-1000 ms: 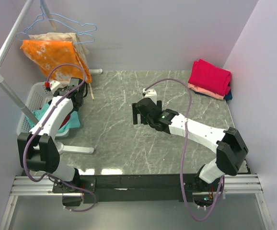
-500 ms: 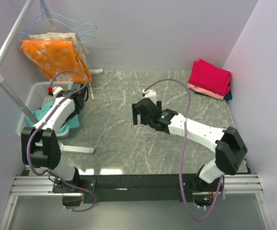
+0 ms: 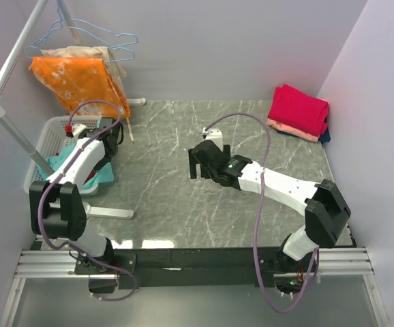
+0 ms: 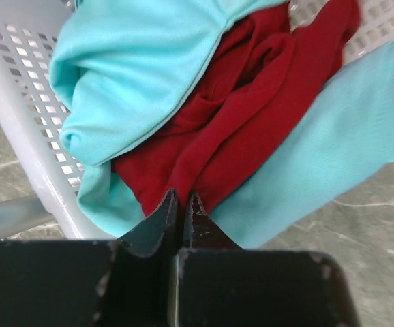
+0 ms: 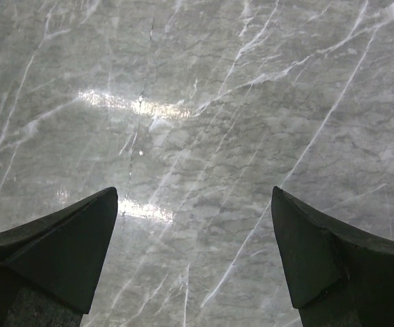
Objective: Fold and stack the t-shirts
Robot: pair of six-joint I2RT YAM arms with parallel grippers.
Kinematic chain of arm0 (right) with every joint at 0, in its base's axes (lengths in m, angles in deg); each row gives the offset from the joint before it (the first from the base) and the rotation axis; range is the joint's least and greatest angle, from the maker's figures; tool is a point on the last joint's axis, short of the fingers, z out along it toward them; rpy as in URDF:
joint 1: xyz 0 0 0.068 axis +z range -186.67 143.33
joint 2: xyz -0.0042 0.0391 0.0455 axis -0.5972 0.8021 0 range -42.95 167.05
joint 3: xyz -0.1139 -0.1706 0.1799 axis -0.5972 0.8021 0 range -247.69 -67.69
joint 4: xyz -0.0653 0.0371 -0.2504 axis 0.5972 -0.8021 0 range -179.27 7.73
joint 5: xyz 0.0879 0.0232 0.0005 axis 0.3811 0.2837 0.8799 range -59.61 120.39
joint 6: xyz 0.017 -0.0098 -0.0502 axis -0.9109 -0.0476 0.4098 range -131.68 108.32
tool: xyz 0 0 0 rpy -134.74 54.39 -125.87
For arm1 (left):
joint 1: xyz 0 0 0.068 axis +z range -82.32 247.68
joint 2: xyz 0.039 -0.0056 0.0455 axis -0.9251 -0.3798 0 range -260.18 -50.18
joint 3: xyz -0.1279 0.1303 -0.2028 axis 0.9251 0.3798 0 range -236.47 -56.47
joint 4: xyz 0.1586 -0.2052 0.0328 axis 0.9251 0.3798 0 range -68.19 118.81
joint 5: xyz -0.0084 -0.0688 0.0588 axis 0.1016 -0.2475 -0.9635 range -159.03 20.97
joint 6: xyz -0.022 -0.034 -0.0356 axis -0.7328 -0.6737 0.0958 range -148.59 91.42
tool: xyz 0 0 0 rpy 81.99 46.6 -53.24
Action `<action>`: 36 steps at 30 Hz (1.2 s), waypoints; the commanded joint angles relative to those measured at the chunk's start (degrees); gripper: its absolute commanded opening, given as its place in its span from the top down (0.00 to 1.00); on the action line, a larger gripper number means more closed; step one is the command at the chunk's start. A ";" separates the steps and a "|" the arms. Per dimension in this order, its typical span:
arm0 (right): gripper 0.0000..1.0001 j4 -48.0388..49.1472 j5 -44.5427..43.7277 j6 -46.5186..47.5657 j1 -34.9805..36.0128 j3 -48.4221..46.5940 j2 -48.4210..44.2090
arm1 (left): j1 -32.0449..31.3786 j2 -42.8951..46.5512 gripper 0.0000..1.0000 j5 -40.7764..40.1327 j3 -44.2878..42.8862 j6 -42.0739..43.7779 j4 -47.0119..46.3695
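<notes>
A maroon t-shirt [image 4: 251, 102] lies bunched between folds of a teal t-shirt [image 4: 135, 61] in a white perforated basket [image 4: 26, 122]. My left gripper [image 4: 182, 199] is shut, its tips pinching a fold at the maroon shirt's near edge. From above, the left gripper [image 3: 107, 136] reaches over the basket [image 3: 47, 133], where teal cloth [image 3: 61, 162] hangs over the rim. My right gripper [image 3: 195, 163] hovers wide open above bare marble at mid-table, and its own view shows the right gripper [image 5: 193, 197] holding nothing. A folded bright pink t-shirt [image 3: 298, 105] tops a peach one [image 3: 289, 129] at the back right.
A clothes rack pole [image 3: 9, 129] slants past the basket, with its foot [image 3: 108, 212] on the table's left. An orange cloth [image 3: 81, 78] and wire hangers [image 3: 108, 34] hang at the back left. A dark blue edge [image 3: 325, 135] peeks from under the folded stack.
My left gripper has closed from partly open onto the maroon cloth, and the left arm has reached further into the basket. The right arm has hardly moved.
</notes>
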 commanded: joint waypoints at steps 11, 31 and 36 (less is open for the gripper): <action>0.00 1.83 1.28 -1.45 -0.41 -2.15 1.42 | -8.56 7.50 0.99 -7.05 -30.71 8.37 10.12; 0.01 1.31 -3.63 -9.25 -3.47 2.51 -5.78 | -21.72 7.16 0.99 16.58 -60.58 36.41 -13.10; 0.01 3.50 -2.32 -11.11 -7.60 5.58 -9.91 | -37.11 0.03 0.99 6.57 -65.46 46.51 -15.70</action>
